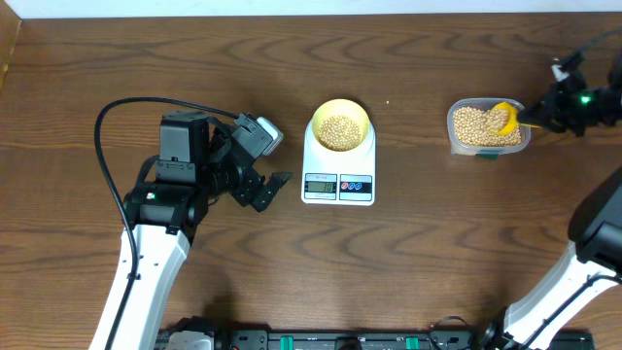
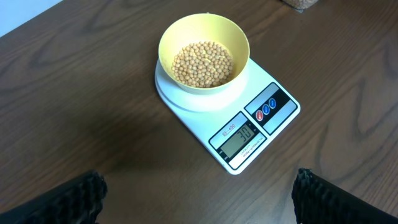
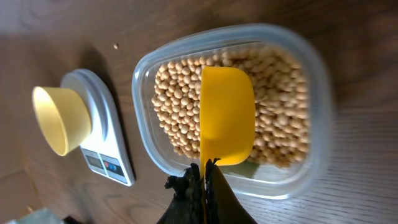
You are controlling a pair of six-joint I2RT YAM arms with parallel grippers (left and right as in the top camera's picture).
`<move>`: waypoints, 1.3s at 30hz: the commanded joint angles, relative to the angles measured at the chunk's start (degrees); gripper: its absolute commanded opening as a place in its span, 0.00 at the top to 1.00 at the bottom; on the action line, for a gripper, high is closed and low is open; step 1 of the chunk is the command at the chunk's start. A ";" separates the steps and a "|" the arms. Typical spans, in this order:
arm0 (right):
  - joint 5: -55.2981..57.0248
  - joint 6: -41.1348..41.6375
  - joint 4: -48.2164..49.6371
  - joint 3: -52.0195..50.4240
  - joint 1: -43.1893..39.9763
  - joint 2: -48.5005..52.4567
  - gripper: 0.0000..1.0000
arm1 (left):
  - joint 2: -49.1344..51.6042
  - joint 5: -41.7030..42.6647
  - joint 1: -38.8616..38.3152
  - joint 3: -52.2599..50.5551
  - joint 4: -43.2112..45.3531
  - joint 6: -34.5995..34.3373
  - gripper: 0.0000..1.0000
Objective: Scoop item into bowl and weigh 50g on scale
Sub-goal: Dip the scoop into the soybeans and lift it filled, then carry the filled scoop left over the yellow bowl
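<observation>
The pale-yellow bowl (image 1: 339,126) sits on the white scale (image 1: 337,181) and holds a layer of tan beans (image 2: 202,63). The bowl (image 2: 204,53) and scale (image 2: 249,134) also show in the left wrist view, where the display reads 30. My left gripper (image 1: 270,188) is open and empty, left of the scale. My right gripper (image 3: 205,171) is shut on the handle of a bright yellow scoop (image 3: 226,115), held over the clear tub (image 3: 314,112) of beans (image 3: 180,106). The scoop (image 1: 505,117) is over the tub's right part.
The clear tub (image 1: 488,127) stands right of the scale on the brown wooden table. A black cable (image 1: 112,112) loops behind my left arm. One loose bean (image 3: 115,45) lies on the table between the scale and the tub.
</observation>
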 commanded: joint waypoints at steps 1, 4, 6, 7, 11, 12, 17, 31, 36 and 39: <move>-6.97 -2.64 -0.55 -0.28 -2.97 -0.20 0.99 | 0.39 0.26 0.15 -0.24 0.07 0.55 0.02; -9.66 -3.87 -1.36 -0.28 -4.59 -0.20 0.99 | 0.39 0.26 0.15 -0.24 0.07 0.55 0.03; -11.63 -4.50 -2.05 -0.26 -5.42 -0.20 0.99 | 0.39 0.28 0.15 -0.24 0.04 0.55 0.02; -12.72 -5.46 -2.60 -0.26 -5.68 -0.20 0.99 | 0.39 0.26 0.15 -0.24 0.07 0.55 0.02; -15.82 -7.80 -4.87 -0.28 -6.19 -0.20 0.99 | 0.39 0.26 0.15 -0.24 0.04 0.55 0.03; -16.31 -7.80 -5.05 -0.28 -6.19 -0.20 0.99 | 0.39 0.28 0.15 -0.24 0.07 0.55 0.02; -24.28 -8.41 -5.38 -0.28 -6.05 -0.20 0.99 | 0.39 0.26 0.15 -0.24 0.07 0.55 0.02; -34.69 -8.39 -6.51 -0.28 -2.49 -0.20 0.99 | 0.39 0.26 0.15 -0.24 0.07 0.55 0.02; -36.22 -7.52 -6.36 -0.28 1.22 -0.20 0.99 | 0.39 0.26 0.15 -0.24 0.07 0.55 0.02; -36.24 -6.60 -6.29 -0.28 3.67 -0.20 0.99 | 0.39 0.26 0.15 -0.24 0.07 0.55 0.02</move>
